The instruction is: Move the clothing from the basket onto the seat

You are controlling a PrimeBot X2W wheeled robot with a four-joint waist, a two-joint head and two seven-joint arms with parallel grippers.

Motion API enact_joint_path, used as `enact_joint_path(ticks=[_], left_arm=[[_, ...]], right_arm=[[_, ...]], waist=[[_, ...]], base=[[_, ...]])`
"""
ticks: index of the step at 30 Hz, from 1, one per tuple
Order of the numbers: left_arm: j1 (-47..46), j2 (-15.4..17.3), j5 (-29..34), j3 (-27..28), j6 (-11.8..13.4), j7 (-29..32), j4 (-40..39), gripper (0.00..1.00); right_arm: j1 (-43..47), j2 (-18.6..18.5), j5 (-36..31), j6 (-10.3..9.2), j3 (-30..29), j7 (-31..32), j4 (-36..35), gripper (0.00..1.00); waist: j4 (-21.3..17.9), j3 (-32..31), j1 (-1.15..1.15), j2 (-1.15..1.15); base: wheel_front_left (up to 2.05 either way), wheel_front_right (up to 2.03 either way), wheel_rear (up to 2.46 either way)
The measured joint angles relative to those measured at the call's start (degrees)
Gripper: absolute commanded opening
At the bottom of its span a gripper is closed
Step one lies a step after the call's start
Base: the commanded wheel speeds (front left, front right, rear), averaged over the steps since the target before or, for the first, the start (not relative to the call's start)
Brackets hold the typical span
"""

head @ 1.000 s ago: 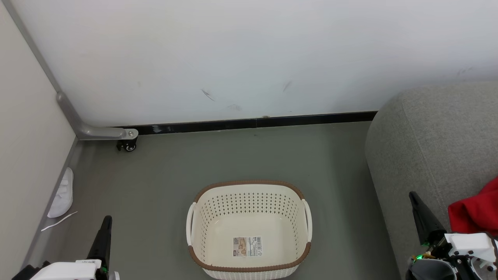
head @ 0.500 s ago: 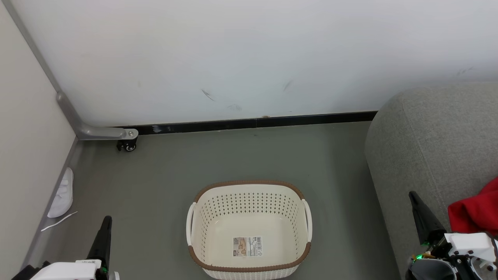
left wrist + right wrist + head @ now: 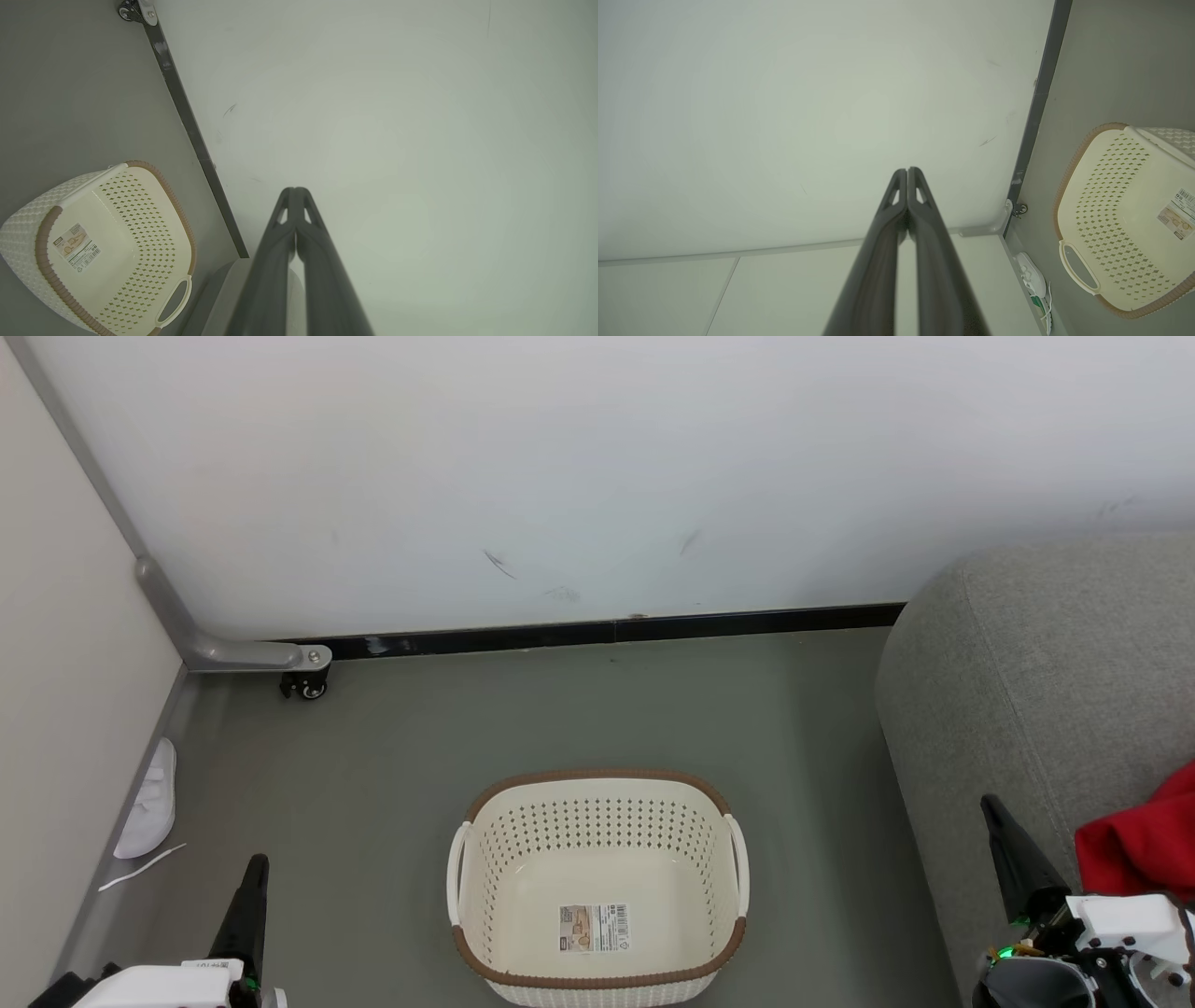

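Head view: basket (image 3: 597, 773) sits on the grey floor (image 3: 392, 756), lower centre of frame, upright, brown rim up, white handle on each side. Barcode sticker (image 3: 594, 928) on its bottom is in plain sight. Seat (image 3: 1046, 691) fills the right side, rounded grey arm toward the basket, a strip of floor between them. Clothing (image 3: 1139, 845): a red bunch lying on the seat at the right edge, cut off by the frame, so can't tell how many pieces or what trim.

Left gripper (image 3: 259, 862) at lower left, over the floor, fingers pointing up the frame, apart from the basket. Left wrist view: both fingers pressed together along their length, nothing between them.

Right gripper (image 3: 988, 803) at lower right, over the seat's arm, just beside the red bunch, contact not clear. Right wrist view: fingers likewise pressed together, holding nothing.

White slipper (image 3: 149, 803) lies against the left wall, mid-left. Black baseboard (image 3: 607, 633) runs along the foot of the white back wall (image 3: 560, 457); small black caster (image 3: 306, 686) at its left end.
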Motion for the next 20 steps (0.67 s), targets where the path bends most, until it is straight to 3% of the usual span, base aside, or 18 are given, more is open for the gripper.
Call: enact_joint_path(ticks=[20], left_arm=[[-0.01,-0.04,0.0,0.07,-0.01,0.01,0.04,0.0]], right_arm=[[0.01,0.0,0.0,0.0,0.04,0.0,-0.02,0.0]], waist=[[0.0,0.0,0.0,0.0]], base=[[0.0,0.0,0.0]])
